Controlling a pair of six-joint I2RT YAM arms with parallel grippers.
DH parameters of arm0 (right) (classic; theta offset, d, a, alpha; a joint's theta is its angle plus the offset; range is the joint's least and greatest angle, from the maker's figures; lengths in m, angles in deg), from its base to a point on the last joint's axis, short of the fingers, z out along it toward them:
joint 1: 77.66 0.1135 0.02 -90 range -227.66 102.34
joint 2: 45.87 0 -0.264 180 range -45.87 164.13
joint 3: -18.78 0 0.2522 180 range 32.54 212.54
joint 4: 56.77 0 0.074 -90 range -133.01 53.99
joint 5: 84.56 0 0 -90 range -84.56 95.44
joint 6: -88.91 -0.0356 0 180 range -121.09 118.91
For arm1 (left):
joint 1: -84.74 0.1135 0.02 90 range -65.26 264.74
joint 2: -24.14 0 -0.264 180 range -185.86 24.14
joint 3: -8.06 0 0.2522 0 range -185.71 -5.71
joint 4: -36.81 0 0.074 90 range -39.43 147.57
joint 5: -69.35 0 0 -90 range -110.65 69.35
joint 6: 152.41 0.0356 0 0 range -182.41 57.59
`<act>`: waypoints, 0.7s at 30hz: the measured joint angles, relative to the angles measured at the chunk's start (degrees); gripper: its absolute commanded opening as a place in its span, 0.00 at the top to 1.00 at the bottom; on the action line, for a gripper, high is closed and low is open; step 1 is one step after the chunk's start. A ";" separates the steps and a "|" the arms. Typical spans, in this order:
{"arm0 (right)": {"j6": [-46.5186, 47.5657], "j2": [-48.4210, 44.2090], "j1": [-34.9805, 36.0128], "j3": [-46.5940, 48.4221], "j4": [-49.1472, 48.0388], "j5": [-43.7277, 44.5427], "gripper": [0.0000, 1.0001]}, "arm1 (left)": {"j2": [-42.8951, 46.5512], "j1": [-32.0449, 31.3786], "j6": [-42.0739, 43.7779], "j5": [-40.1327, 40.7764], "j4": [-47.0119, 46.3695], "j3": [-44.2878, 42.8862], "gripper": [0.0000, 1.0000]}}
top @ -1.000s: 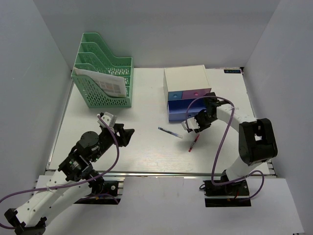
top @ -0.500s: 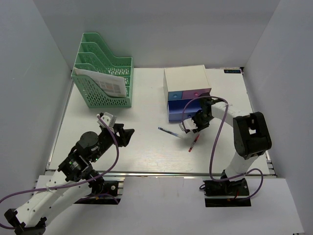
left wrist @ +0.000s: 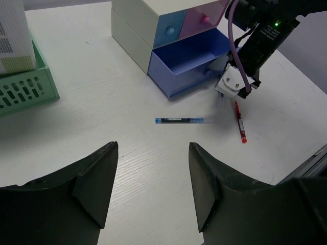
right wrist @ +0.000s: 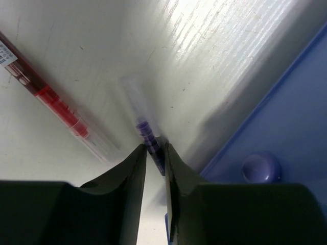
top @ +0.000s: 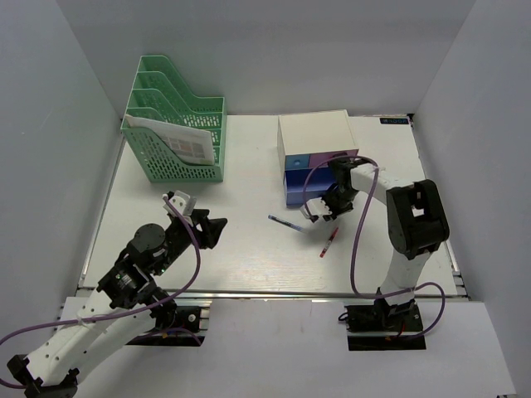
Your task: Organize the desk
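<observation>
The desk [top: 249,174] is a white tabletop. My right gripper [right wrist: 155,152] is closing on a purple pen [right wrist: 149,137], lying on the desk beside the front of the open blue drawer [right wrist: 276,132]. A red pen [right wrist: 53,104] lies just to its left. From above, the right gripper [top: 326,209] is at the drawer's front right corner, with the red pen [top: 329,242] and a blue pen [top: 288,224] lying on the desk. My left gripper [left wrist: 153,148] is open and empty, high over the desk near the front left [top: 211,228].
A white drawer box [top: 319,137] with small blue and pink drawers stands at the back centre, its lower blue drawer [top: 300,186] pulled open. A green file rack [top: 174,133] holding papers stands at the back left. Grey walls enclose the desk.
My right arm has folded closer to the drawer box and its gripper has shifted slightly down. The red and blue pens have not moved. The left arm is still.
</observation>
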 measured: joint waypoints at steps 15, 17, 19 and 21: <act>-9.25 0.15 2.89 0.26 1.60 -5.46 1.00 | 0.37 0.00 0.00 0.35 0.00 0.00 0.32; -10.91 0.02 3.41 -0.02 1.73 -8.68 1.00 | 0.46 0.00 0.00 0.46 0.00 0.00 0.32; -13.00 0.02 3.78 0.11 2.12 -12.00 1.00 | 0.48 0.00 0.00 0.50 0.00 0.00 0.32; -15.91 -0.24 4.07 1.38 3.32 -15.58 1.00 | 0.52 0.00 0.00 0.52 0.00 0.00 0.32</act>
